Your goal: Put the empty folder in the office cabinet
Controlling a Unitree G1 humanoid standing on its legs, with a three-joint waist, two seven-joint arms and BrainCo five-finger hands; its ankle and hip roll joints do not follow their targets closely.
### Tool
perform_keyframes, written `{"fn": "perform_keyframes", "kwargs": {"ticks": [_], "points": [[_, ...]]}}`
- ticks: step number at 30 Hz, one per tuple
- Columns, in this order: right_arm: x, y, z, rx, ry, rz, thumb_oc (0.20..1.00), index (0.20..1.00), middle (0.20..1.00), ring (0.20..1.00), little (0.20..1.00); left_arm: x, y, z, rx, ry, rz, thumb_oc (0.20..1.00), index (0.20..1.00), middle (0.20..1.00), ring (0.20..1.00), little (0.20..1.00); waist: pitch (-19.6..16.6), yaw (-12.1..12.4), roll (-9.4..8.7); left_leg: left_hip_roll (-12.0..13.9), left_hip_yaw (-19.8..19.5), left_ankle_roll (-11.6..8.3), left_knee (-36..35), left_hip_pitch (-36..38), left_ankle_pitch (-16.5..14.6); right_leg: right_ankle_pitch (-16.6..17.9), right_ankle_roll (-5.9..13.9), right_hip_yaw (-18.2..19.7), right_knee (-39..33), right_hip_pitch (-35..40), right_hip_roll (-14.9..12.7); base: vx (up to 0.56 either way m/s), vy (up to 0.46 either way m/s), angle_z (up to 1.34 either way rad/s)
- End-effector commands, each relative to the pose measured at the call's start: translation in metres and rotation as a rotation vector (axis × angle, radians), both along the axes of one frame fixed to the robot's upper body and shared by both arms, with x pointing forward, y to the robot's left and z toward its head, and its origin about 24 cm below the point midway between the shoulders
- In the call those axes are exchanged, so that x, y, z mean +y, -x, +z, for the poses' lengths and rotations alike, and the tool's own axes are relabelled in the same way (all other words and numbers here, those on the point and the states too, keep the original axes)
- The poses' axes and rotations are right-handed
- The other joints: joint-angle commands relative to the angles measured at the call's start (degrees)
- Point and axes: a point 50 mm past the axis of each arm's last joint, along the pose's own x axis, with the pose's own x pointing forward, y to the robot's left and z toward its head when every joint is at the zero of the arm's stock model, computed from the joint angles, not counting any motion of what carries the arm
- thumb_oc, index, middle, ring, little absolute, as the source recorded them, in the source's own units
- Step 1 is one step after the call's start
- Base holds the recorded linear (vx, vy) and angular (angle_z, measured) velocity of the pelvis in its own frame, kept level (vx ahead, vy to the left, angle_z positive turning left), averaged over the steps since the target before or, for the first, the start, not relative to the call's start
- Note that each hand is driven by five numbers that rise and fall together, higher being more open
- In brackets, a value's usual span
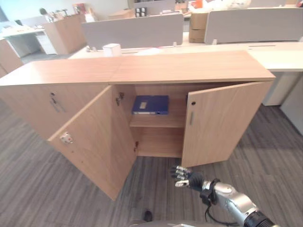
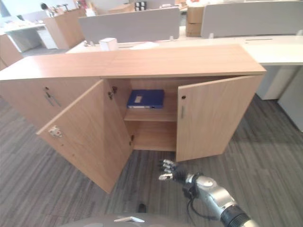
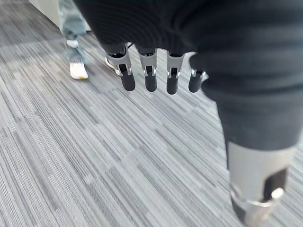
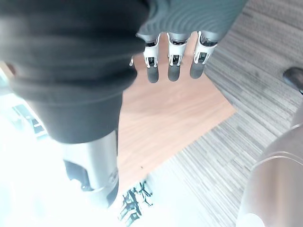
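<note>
The blue folder lies flat on the upper shelf of the office cabinet, at the frame's centre, its long axis running left to right and its labelled spine facing out. Both cabinet doors stand open. At lower centre the right hand hovers above the grey carpet, fingers relaxed, holding nothing. The left hand hangs over carpet, fingers straight and empty, near a person's shoes.

grey striped carpet floor, white desks with grey divider panels behind, bright office light
</note>
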Motion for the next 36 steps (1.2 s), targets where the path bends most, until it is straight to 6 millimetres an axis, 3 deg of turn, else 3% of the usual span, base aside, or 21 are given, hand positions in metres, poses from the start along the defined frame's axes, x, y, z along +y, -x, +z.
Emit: {"fn": "perform_keyframes", "kwargs": {"ticks": [1, 3, 5, 6, 8, 10, 11, 13, 20, 25, 30, 33, 35, 36], "points": [[0.001, -0.021, 0.014, -0.077, -0.078, -0.081, 1.0, 1.0, 1.0, 1.0, 1.0, 0.033, 0.004, 0.02, 0.046, -0.112, -0.026, 1.0, 1.0, 1.0, 1.0, 1.0, 2.2, 0.4, -2.34, -0.3, 0.8, 1.32, -0.3, 2.9, -4.9, -3.4, -0.69, 0.6, 0.8, 0.4, 1.2, 0.0, 0.001, 0.32], [-0.012, 0.002, -0.012, 0.039, -0.069, -0.252, 1.0, 1.0, 1.0, 1.0, 1.0, 0.028, 0.0, 0.016, 0.017, -0.121, 0.02, 1.0, 1.0, 1.0, 1.0, 1.0, 2.3, -0.9, -2.8, 0.1, 1.1, 1.05, -0.3, 3.4, -5.0, -3.8, -0.87, 1.1, 1.2, 0.5, 1.4, 0.0, 0.002, 0.08], [-0.016, 0.007, -0.021, 0.079, -0.057, -0.306, 1.0, 1.0, 1.0, 1.0, 1.0, 0.026, -0.001, 0.014, 0.002, -0.124, 0.037, 1.0, 1.0, 1.0, 1.0, 1.0, 2.2, -1.2, -2.99, 0.2, 1.1, 1.0, -0.3, 3.5, -5.0, -3.8, -0.92, 1.2, 1.3, 0.5, 1.4, 0.0, -0.003, -0.04], [-0.035, 0.02, -0.044, 0.166, 0.03, -0.461, 1.0, 1.0, 1.0, 1.0, 1.0, 0.017, -0.004, 0.008, -0.019, -0.114, 0.067, 1.0, 1.0, 1.0, 1.0, 1.0, 2.0, -1.7, -3.17, 0.3, 1.1, 0.96, -0.3, 3.7, -5.1, -4.0, -0.99, 1.3, 1.4, 0.6, 1.5, 0.01, -0.012, -0.15], [-0.048, 0.04, -0.069, 0.291, 0.142, -0.565, 1.0, 1.0, 1.0, 1.0, 1.0, 0.005, -0.012, 0.0, -0.048, -0.092, 0.089, 1.0, 1.0, 1.0, 1.0, 1.0, 1.7, -2.3, -3.46, 0.4, 1.2, 0.91, -0.3, 3.9, -5.1, -4.3, -1.15, 1.5, 1.5, 0.7, 1.7, 0.01, -0.009, -0.08], [-0.073, 0.067, -0.091, 0.414, 0.337, -0.672, 1.0, 1.0, 1.0, 1.0, 1.0, -0.008, -0.022, -0.009, -0.073, -0.064, 0.101, 1.0, 1.0, 1.0, 1.0, 1.0, 1.5, -2.7, -3.6, 0.7, 1.1, 0.85, -0.3, 4.6, -5.3, -4.7, -1.39, 1.6, 1.6, 1.3, 2.0, 0.02, -0.025, -0.03], [-0.073, 0.066, -0.091, 0.412, 0.337, -0.673, 1.0, 1.0, 1.0, 1.0, 1.0, -0.008, -0.022, -0.009, -0.074, -0.064, 0.1, 1.0, 1.0, 1.0, 1.0, 1.0, 1.4, -2.7, -3.62, 0.6, 1.1, 0.9, -0.3, 4.4, -5.2, -4.6, -1.38, 1.6, 1.5, 1.2, 2.0, 0.0, 0.0, 0.0], [-0.099, 0.095, -0.105, 0.569, 0.532, -0.797, 1.0, 1.0, 1.0, 1.0, 1.0, -0.017, -0.034, -0.015, -0.062, -0.048, 0.097, 1.0, 1.0, 1.0, 1.0, 1.0, 0.7, -3.3, -3.89, 0.7, 0.8, 0.93, -0.3, 4.7, -5.3, -5.0, -1.58, 1.5, 1.5, 1.7, 2.3, 0.04, -0.035, -0.01], [-0.139, 0.133, -0.103, 0.734, 0.722, -0.934, 1.0, 1.0, 1.0, 1.0, 1.0, -0.008, -0.044, -0.012, -0.052, -0.08, 0.101, 1.0, 1.0, 1.0, 1.0, 1.0, 0.0, -3.9, -4.0, 1.1, 0.1, 0.82, -0.3, 5.7, -5.6, -5.9, -1.93, 1.3, 1.7, 2.8, 3.0, 0.04, -0.035, 0.06], [-0.147, 0.136, -0.101, 0.748, 0.718, -0.995, 1.0, 1.0, 1.0, 1.0, 1.0, -0.001, -0.047, -0.009, -0.066, -0.101, 0.117, 1.0, 1.0, 1.0, 1.0, 1.0, 0.3, -4.2, -3.77, 1.4, -0.1, 0.66, -0.3, 6.3, -5.7, -6.5, -2.15, 1.5, 2.1, 3.2, 3.4, 0.02, -0.047, -0.02], [-0.153, 0.121, -0.097, 0.704, 0.695, -1.067, 1.0, 1.0, 1.0, 1.0, 1.0, 0.015, -0.061, -0.003, -0.11, -0.153, 0.131, 1.0, 1.0, 1.0, 1.0, 1.0, 2.9, -4.2, -3.06, 2.1, -1.5, -0.51, -0.3, 4.5, -3.1, -7.4, -2.85, 1.9, 3.3, 1.8, 4.4, -0.07, -0.033, 0.11], [-0.157, 0.106, -0.093, 0.661, 0.652, -1.152, 1.0, 1.0, 1.0, 1.0, 1.0, 0.014, -0.067, -0.004, -0.131, -0.166, 0.155, 1.0, 1.0, 1.0, 1.0, 1.0, 5.1, -3.8, -3.61, 3.1, -6.3, -2.38, 0.5, 2.0, -3.1, -7.2, -3.31, 2.2, 4.6, -1.8, 4.2, -0.16, 0.042, 0.21], [-0.166, 0.102, -0.089, 0.64, 0.652, -1.209, 1.0, 1.0, 1.0, 1.0, 1.0, 0.015, -0.061, -0.002, -0.107, -0.204, 0.189, 1.0, 1.0, 1.0, 1.0, 1.0, 6.2, -4.8, -3.48, 7.1, -4.0, -2.26, 1.4, 0.9, -2.5, -6.4, -2.53, 1.5, 5.1, -3.7, 2.9, -0.16, 0.192, 0.56], [-0.166, 0.102, -0.089, 0.64, 0.652, -1.209, 1.0, 1.0, 1.0, 1.0, 1.0, 0.015, -0.061, -0.002, -0.107, -0.203, 0.189, 1.0, 1.0, 1.0, 1.0, 1.0, 6.2, -4.8, -3.46, 7.2, -4.0, -2.26, 1.3, 0.9, -2.5, -6.4, -2.54, 1.5, 5.1, -3.7, 2.9, -0.05, 0.218, 0.55]]}}
